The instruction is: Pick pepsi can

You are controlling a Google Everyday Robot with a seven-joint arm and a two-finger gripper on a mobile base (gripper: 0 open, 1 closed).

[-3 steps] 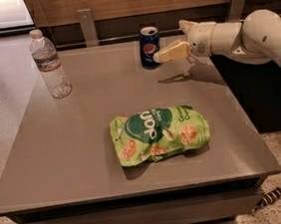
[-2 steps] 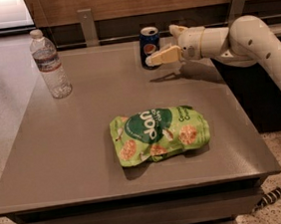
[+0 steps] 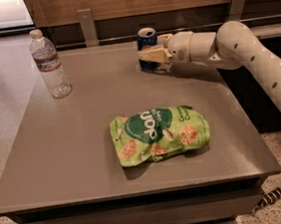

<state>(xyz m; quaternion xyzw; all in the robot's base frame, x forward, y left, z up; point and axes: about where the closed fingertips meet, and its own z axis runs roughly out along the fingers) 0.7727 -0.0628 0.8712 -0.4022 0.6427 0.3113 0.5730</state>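
The pepsi can [image 3: 146,36], dark blue with a silver top, stands upright at the far edge of the grey table [image 3: 85,155]. My gripper [image 3: 150,48] reaches in from the right at the can's height. Its jaws are open and straddle the can: the near cream finger [image 3: 150,56] crosses the front of the can's lower half, and the far finger [image 3: 164,38] sits at the can's back right. The can stands on the table.
A clear plastic water bottle [image 3: 49,63] stands at the far left of the table. A green snack bag [image 3: 159,133] lies flat in the middle front. A wooden wall panel with metal brackets [image 3: 87,25] runs just behind the can.
My gripper has moved left, from beside the can's right side to around it. The can has shifted slightly left; the bottle and bag have not moved.
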